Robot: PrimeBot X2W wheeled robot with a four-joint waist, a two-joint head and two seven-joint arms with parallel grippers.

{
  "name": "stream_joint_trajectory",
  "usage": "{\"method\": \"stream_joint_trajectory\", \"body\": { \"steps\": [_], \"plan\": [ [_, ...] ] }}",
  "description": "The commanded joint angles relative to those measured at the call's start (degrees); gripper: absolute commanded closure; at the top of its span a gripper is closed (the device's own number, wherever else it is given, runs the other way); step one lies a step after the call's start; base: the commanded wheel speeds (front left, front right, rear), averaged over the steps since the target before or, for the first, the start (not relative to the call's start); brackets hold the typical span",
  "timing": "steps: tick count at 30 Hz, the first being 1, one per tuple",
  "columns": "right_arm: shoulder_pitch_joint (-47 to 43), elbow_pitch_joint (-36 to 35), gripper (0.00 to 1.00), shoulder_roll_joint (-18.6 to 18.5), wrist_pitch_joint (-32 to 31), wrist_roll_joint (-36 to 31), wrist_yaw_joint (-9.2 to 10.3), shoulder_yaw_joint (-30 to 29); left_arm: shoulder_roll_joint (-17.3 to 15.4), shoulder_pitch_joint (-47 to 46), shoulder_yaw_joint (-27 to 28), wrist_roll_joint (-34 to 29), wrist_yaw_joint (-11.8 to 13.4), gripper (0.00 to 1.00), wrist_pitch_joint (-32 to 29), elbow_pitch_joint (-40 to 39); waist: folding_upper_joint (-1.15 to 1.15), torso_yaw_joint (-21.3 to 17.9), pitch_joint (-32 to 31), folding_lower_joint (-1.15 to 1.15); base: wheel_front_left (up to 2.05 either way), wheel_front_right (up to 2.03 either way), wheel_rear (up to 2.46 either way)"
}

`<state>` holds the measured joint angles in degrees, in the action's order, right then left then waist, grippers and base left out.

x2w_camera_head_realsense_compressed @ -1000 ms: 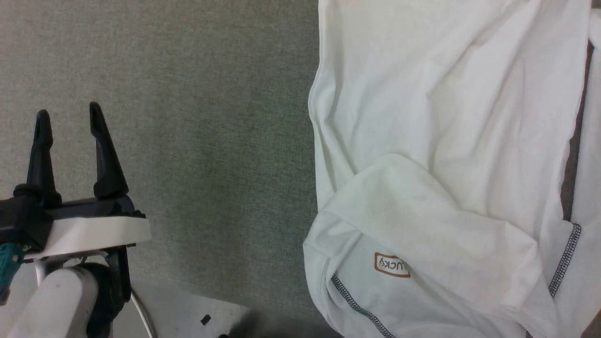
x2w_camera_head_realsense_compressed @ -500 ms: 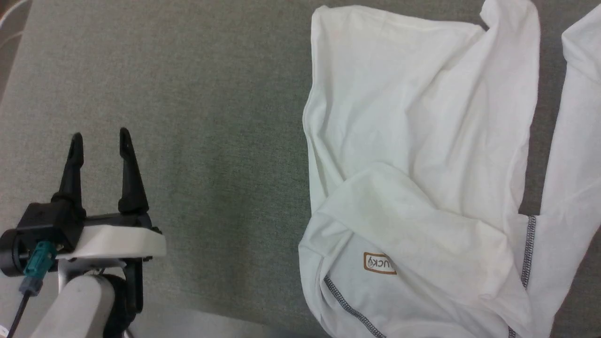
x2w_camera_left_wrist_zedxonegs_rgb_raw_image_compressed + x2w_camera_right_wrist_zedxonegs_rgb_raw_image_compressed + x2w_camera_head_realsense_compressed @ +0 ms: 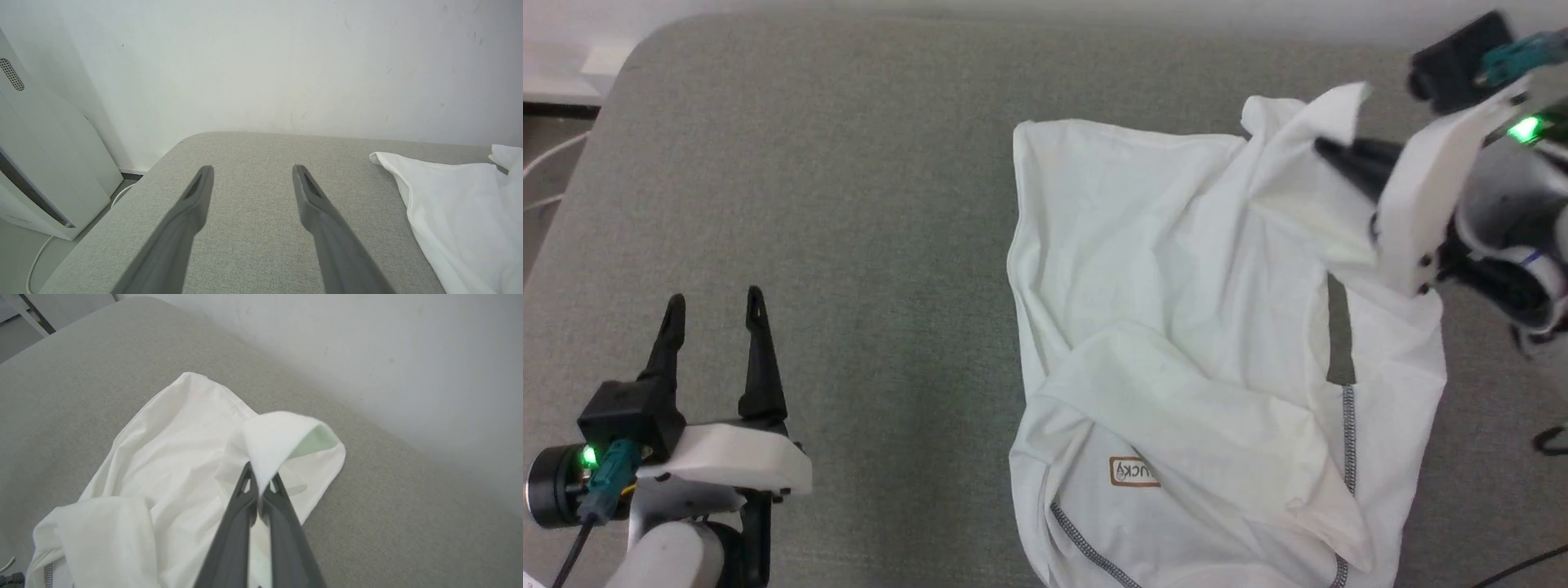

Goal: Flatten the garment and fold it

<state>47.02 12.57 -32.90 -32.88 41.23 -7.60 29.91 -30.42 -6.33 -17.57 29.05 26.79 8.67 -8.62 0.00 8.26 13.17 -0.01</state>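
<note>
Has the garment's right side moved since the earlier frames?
Yes. Against the neck label, the garment has drawn in leftward on its right side, an edge lifted off the table by the right end effector.

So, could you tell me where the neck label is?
In the head view, the neck label sits low on the white T-shirt, right of centre, above its zigzag stitching.

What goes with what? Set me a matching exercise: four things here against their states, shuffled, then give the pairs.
1 left hand
2 right hand
3 shirt
4 label

A white, rumpled
B shut on the shirt
C brown-orange outline
D open, off the shirt

Pairs: 1-D, 2-B, 3-A, 4-C
</note>
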Motion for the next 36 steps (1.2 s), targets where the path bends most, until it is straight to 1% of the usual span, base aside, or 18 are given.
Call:
{"method": "stream_joint_trajectory", "body": {
  "steps": [1, 4, 7, 12, 15, 18, 21, 26, 27, 28, 29, 30, 33, 36],
  "plan": [
    [-1.9, -1.6, 1.0, 2.2, -0.7, 1.1, 0.11, 1.2, -0.4, 1.0, -0.3, -0.3, 0.5, 0.0, -0.5, -0.3, 0.0, -2.7, -4.5, 0.01, 0.0, 0.0, 0.0],
    [-4.2, -3.2, 1.0, 7.2, -1.9, 2.5, 0.11, 2.9, -0.7, 1.6, -0.7, -0.3, 0.7, 0.0, -1.3, -0.7, 0.0, -2.7, -5.9, 0.01, 0.0, 0.0, 0.0],
    [-6.6, -2.9, 1.0, 12.8, -3.2, 3.0, 0.11, 3.5, -0.8, 2.0, -1.2, -0.3, 0.8, 0.0, -2.0, -1.1, 0.0, -2.5, -6.8, 0.01, 0.0, 0.0, 0.0],
    [-10.2, 1.3, 1.0, 21.6, -4.3, 0.7, 0.11, 3.9, -0.7, 1.8, -2.2, -0.5, 0.7, 0.0, -2.7, -1.6, 0.0, -1.2, -6.7, 0.01, 0.0, 0.0, 0.0],
    [-12.4, 4.9, 1.0, 25.5, -5.0, -1.9, 0.11, 4.5, -0.3, 1.5, -2.7, -0.6, 0.6, 0.0, -2.8, -1.7, 0.0, -0.3, -6.1, 0.01, 0.0, 0.0, 0.0],
    [-14.8, 7.6, 1.0, 27.4, -5.6, -4.0, 0.11, 6.3, 0.1, 1.3, -3.1, -0.5, 0.6, 0.0, -2.7, -1.6, 0.0, 0.3, -5.4, 0.01, 0.0, 0.0, 0.0],
    [-16.3, 9.1, 1.0, 28.1, -5.7, -4.8, 0.11, 7.5, 0.5, 1.3, -3.3, -0.5, 0.6, 0.0, -2.5, -1.4, 0.0, 0.5, -5.1, 0.01, 0.0, 0.0, 0.0],
    [-17.8, 12.4, 1.0, 29.3, -3.7, -6.7, 0.11, 9.2, 1.1, 1.1, -3.6, -0.4, 0.8, 0.0, -2.1, -1.0, 0.0, 0.5, -4.2, 0.01, 0.0, 0.0, 0.0],
    [-17.9, 13.1, 0.84, 29.4, -3.3, -6.9, 0.11, 9.5, 1.1, 1.0, -3.6, -0.4, 0.7, 0.0, -2.0, -0.9, 0.0, 0.4, -4.1, 0.01, 0.0, 0.0, 0.0],
    [-17.9, 13.7, 0.58, 29.5, -2.9, -7.0, 0.11, 9.9, 1.2, 0.9, -3.7, -0.4, 0.7, 0.0, -2.0, -0.7, 0.0, 0.4, -4.1, 0.01, 0.0, 0.0, 0.0],
    [-17.8, 14.1, 0.2, 29.6, -2.3, -7.0, 0.11, 10.4, 1.2, 0.7, -3.7, -0.4, 0.7, 0.0, -2.0, -0.6, 0.0, 0.4, -4.0, 0.01, 0.0, 0.0, 0.0],
    [-17.6, 14.3, 0.0, 29.7, -1.6, -6.9, 0.11, 10.9, 1.2, 0.5, -3.8, -0.4, 0.7, 0.0, -2.0, -0.5, 0.0, 0.4, -4.0, 0.01, 0.0, 0.0, 0.0],
    [-17.2, 13.4, 0.0, 29.8, 1.6, -6.1, 0.11, 12.2, 1.0, 0.5, -3.6, -0.4, 0.8, 0.0, -2.2, 0.1, 0.0, 0.0, -4.6, 0.01, 0.0, 0.0, 0.0],
    [-16.9, 10.9, 0.0, 29.6, 5.6, -5.5, 0.11, 12.9, 0.6, 1.1, -3.5, -0.3, 1.1, 0.0, -2.4, 0.4, 0.0, -0.6, -5.5, 0.01, 0.0, 0.0, 0.0]
  ]
}}
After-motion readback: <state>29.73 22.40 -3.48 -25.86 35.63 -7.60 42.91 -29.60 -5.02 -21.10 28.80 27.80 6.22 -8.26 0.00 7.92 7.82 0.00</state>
